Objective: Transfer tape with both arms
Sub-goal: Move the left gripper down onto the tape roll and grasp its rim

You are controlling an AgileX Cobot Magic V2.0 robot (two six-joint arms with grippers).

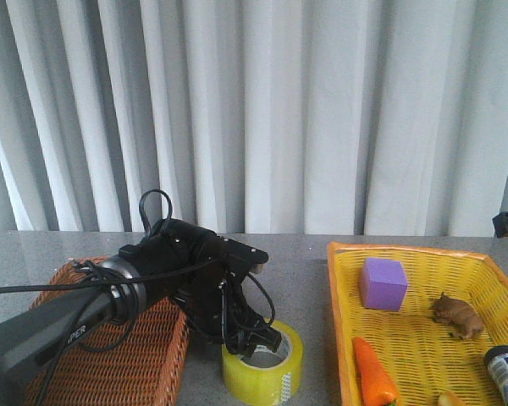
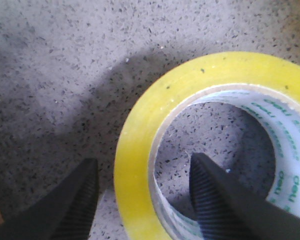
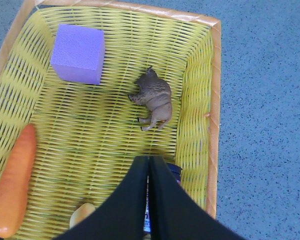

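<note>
The yellow tape roll [image 1: 265,365] lies flat on the grey table, between the two baskets. In the left wrist view the tape [image 2: 140,150] fills the right part of the frame, its white printed core visible. My left gripper [image 2: 142,170] is open and straddles the roll's wall: one finger stands outside the roll, the other inside the core, neither pressing it. In the front view the left gripper [image 1: 252,338] is down at the roll's back-left rim. My right gripper [image 3: 149,162] is shut and empty, hovering above the yellow basket [image 3: 200,100]; only a small black part of it shows at the front view's right edge.
A brown wicker basket [image 1: 144,355] sits under the left arm. The yellow basket [image 1: 423,254] on the right holds a purple cube [image 1: 383,283], a brown toy animal [image 1: 457,315], a carrot [image 1: 374,372] and a dark bottle [image 1: 506,372]. White curtains hang behind.
</note>
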